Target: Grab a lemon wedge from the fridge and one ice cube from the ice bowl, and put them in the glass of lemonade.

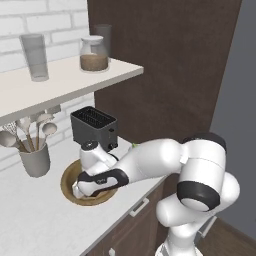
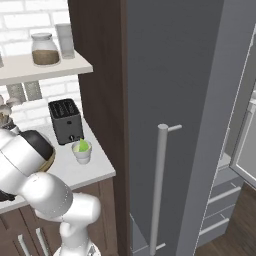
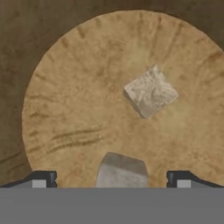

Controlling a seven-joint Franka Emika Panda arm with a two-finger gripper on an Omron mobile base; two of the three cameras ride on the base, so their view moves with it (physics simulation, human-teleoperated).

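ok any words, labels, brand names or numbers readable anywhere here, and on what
None can be read. The black slotted toaster, the glass jar of brown grains, the tall grey clear tumbler, the grey utensil holder and the tall grey fridge all carry no lettering.

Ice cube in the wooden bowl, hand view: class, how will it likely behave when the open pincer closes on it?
The ice cube looks rigid with flat faces, so it should not roll. It is small and lies turned cornerwise to the fingertips, so it may twist or slip out. The bowl floor looks smooth, so a nudge probably slides it.
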